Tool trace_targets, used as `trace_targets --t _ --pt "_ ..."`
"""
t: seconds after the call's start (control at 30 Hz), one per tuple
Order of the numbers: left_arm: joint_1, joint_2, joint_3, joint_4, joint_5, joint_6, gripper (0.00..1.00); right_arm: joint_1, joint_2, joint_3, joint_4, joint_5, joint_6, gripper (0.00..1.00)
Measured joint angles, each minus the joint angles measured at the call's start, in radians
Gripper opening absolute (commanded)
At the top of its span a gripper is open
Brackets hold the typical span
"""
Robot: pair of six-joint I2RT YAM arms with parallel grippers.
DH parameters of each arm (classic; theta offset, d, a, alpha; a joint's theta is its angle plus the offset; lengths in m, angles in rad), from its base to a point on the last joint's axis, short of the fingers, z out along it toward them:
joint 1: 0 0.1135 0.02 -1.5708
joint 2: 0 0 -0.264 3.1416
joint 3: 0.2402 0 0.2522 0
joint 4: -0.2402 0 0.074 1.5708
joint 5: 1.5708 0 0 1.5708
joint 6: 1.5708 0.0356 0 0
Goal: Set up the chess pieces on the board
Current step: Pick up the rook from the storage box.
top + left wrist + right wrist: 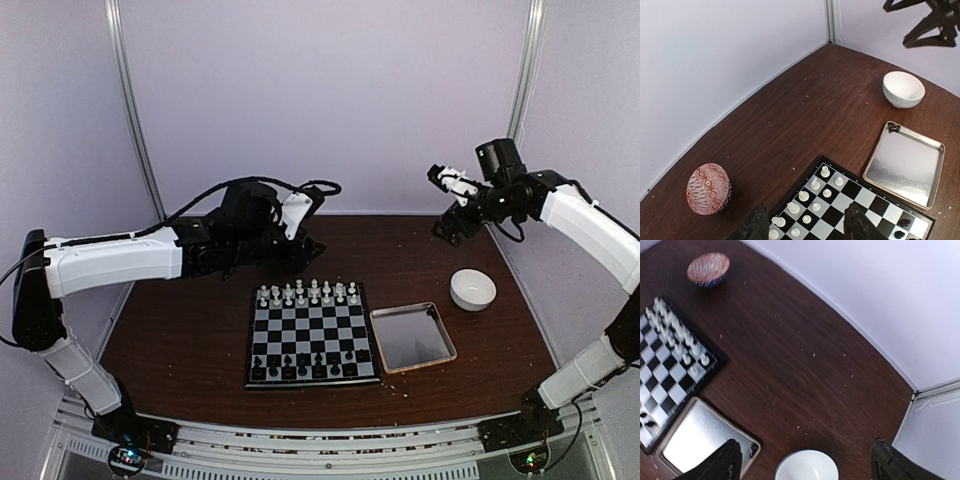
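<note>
The board (312,330) lies at the table's middle. White chess pieces (305,293) fill its two far rows, and black chess pieces (305,365) stand along the near rows. My left gripper (300,252) hovers above the board's far edge. In the left wrist view this gripper (807,227) is open over the white pieces (815,195), with nothing between its fingers. My right gripper (450,225) hangs high at the back right. In its wrist view the right gripper (805,465) is open and empty above a white bowl (807,467).
A wooden-rimmed grey tray (413,340) sits right of the board, with a small dark thing (892,127) in its far corner. The white bowl (472,289) stands beyond the tray. A red patterned bowl (709,189) sits at the far left. Pale crumbs dot the table.
</note>
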Motion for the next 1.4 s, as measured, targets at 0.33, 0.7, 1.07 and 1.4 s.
trace_targets --t 0.33,0.7,1.07,1.4 --pt "0.019 -0.043 -0.036 0.037 -0.096 -0.049 0.63 0.001 0.284 0.040 -0.102 -0.067 0.002 0.38" --pt "0.019 -0.043 -0.048 0.035 -0.104 -0.077 0.61 0.026 0.451 -0.018 -0.229 -0.064 0.070 0.26" --pt "0.019 -0.042 -0.049 0.035 -0.098 -0.088 0.61 0.076 0.490 -0.036 -0.241 -0.027 0.095 0.29" --pt "0.019 -0.026 -0.049 0.035 -0.083 -0.100 0.60 0.077 0.496 -0.047 -0.244 0.046 0.117 0.33"
